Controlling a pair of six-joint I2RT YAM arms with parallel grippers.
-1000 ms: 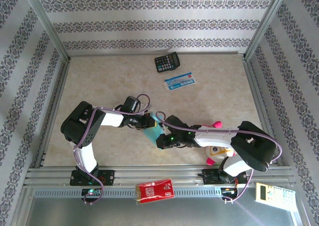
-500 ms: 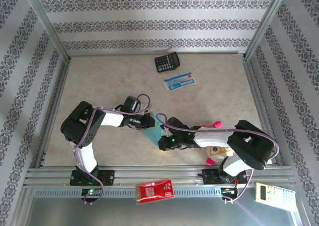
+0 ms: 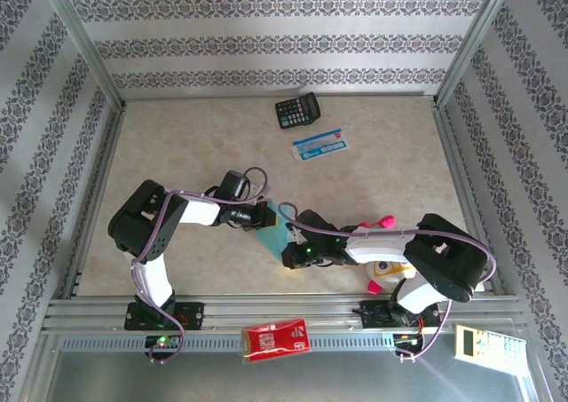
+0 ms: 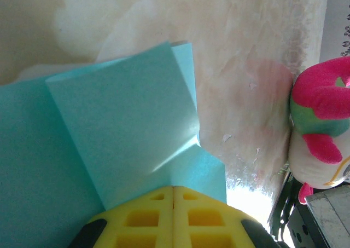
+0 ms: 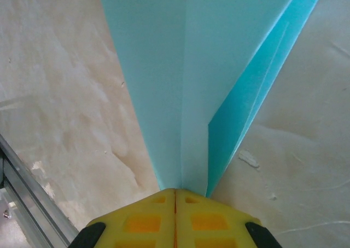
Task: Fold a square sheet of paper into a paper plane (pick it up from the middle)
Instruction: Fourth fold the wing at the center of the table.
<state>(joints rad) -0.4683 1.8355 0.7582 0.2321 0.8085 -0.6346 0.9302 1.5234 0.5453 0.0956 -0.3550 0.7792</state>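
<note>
Beige marbled surface [image 3: 177, 145] carries everything. Left arm [image 3: 151, 220] and right arm [image 3: 444, 260] reach inward and meet near the front centre. Between them is the light turquoise paper sheet [image 3: 273, 235] [image 4: 120, 138] [image 5: 180, 67], partly folded, with creases and overlapping flaps. White-and-pink plush toy [image 3: 383, 267] lies beside the right arm. Black calculator [image 3: 296, 111] sits well apart at the far edge. Left end effector [image 3: 264, 217] [image 4: 173, 189], yellow fingers pressed together, clamps one edge of the sheet; right end effector [image 3: 288, 247] [image 5: 175, 191] is likewise clamped on the narrow folded end.
</note>
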